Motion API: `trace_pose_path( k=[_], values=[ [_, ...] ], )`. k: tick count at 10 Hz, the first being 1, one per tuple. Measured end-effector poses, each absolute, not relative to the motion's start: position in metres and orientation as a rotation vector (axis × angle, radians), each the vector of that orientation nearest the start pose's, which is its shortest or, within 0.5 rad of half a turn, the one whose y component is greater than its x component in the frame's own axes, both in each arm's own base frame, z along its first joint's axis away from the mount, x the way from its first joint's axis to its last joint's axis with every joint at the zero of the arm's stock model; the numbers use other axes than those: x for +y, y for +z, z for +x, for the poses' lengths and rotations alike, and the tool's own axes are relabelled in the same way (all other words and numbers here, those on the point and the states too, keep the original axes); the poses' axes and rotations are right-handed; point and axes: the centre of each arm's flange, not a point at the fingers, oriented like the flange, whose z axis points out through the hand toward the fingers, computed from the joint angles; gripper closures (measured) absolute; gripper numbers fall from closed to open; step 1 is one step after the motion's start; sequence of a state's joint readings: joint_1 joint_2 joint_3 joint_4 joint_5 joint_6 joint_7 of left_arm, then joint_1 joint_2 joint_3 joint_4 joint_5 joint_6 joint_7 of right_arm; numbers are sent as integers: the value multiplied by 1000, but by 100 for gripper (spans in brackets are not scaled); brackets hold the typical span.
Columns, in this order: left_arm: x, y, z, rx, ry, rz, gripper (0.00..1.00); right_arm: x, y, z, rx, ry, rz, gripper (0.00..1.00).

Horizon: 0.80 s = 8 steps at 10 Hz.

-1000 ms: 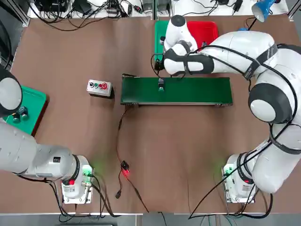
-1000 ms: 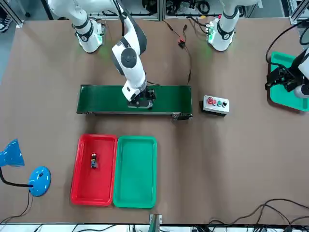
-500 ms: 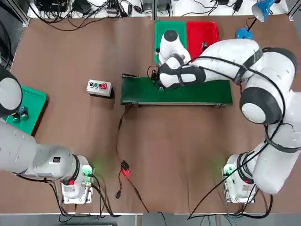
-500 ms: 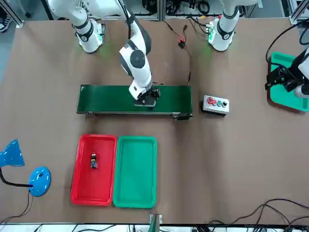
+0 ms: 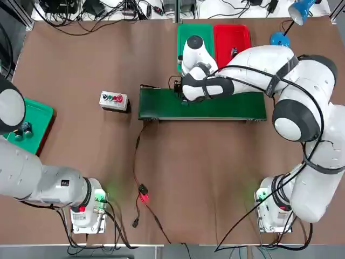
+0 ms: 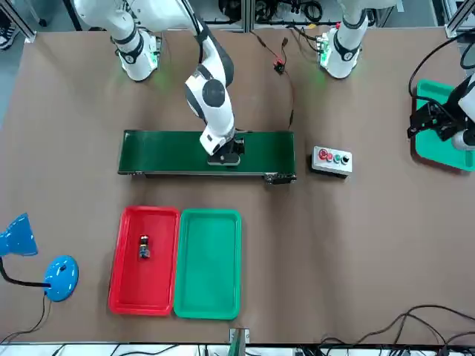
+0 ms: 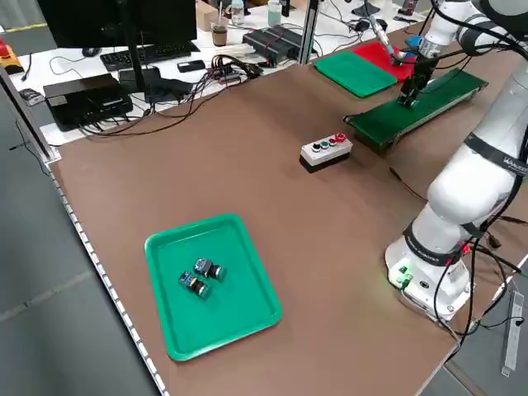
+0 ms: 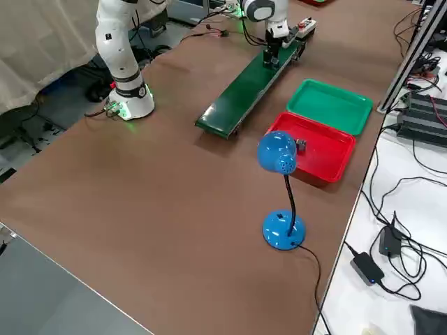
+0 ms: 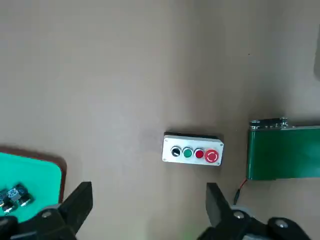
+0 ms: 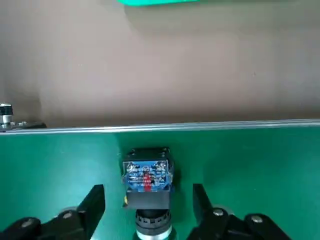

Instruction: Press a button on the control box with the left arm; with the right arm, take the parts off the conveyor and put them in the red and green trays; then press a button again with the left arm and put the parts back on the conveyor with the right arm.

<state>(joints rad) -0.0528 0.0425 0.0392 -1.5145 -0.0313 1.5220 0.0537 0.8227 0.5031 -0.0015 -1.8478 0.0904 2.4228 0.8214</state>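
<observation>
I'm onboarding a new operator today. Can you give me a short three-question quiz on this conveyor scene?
1. True or false: the green tray beside the red tray already holds a part.
2. What lies between the fingers of the right end effector? A) control box B) part on the conveyor C) lamp
3. How many parts lie in the red tray?

Key: 1 false; 2 B, the part on the conveyor; 3 one.

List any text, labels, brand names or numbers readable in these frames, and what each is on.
No text can be read anywhere.
The part on the conveyor bears a blue label with markings, too blurred to read.
The control box shows only coloured buttons, no legible lettering.
The parts on the side tray carry similar labels, too small to read.
</observation>
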Motion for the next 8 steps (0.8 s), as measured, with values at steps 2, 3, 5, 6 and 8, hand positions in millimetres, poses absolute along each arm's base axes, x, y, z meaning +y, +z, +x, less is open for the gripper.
trace_pose_path(
  k=[2, 3, 5, 6, 8],
  values=[
    [-12, 623, 563, 108, 55, -3170, 0, 478, 255, 444, 125, -2, -3047, 26],
    [-12, 623, 563, 108, 55, -3170, 0, 477, 252, 444, 129, 2, -3050, 33],
    [-12, 623, 563, 108, 55, -3170, 0, 477, 250, 444, 136, 5, -3052, 45],
    [-12, 623, 563, 109, 54, -3170, 0, 478, 251, 445, 141, 2, -3050, 49],
    [-12, 623, 563, 109, 55, -3170, 0, 480, 259, 452, 149, -22, -3037, 59]
  ],
)
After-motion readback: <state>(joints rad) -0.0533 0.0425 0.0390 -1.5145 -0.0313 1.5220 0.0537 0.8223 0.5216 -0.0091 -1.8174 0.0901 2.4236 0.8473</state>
